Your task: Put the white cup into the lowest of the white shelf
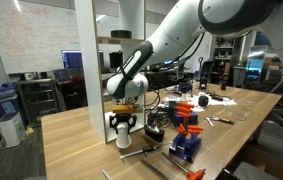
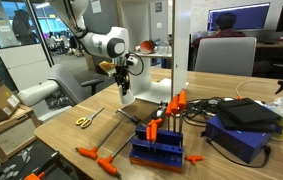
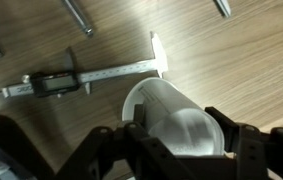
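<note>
Claw [image 1: 124, 122] clamped on the cup [image 3: 176, 120] near the desk's edge; I'd hold it low and level, sliding it straight into the shelf's [image 1: 85, 50] bottom bay.

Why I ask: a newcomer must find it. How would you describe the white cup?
Start at the long wooden table, by the tall white shelf. The robot's gripper hangs there, and the white cup is held between its fingers. It is small, plain and without a handle, unlike the metal caliper lying nearby.
</note>
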`<control>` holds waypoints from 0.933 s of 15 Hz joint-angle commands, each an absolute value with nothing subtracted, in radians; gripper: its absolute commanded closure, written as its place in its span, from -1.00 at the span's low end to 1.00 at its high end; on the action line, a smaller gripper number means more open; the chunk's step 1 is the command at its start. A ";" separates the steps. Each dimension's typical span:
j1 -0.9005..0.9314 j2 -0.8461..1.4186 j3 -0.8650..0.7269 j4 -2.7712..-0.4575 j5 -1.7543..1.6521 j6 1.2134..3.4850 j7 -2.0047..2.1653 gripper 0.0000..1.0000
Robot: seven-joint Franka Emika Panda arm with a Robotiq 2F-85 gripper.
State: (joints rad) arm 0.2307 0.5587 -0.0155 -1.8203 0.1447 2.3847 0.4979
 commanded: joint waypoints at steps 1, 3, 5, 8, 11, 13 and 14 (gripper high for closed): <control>0.255 0.463 -0.082 -1.912 0.023 2.462 0.551 0.39; 0.272 0.430 -0.124 -1.937 -0.067 2.517 0.597 0.39; 0.295 0.404 -0.165 -1.959 -0.169 2.592 0.662 0.39; 0.350 0.405 -0.240 -1.980 -0.352 2.722 0.808 0.39; 0.408 0.447 -0.315 -1.991 -0.523 2.809 0.963 0.39; 0.441 0.486 -0.358 -2.000 -0.609 2.861 1.065 0.39; 0.465 0.511 -0.386 -2.003 -0.643 2.891 1.110 0.39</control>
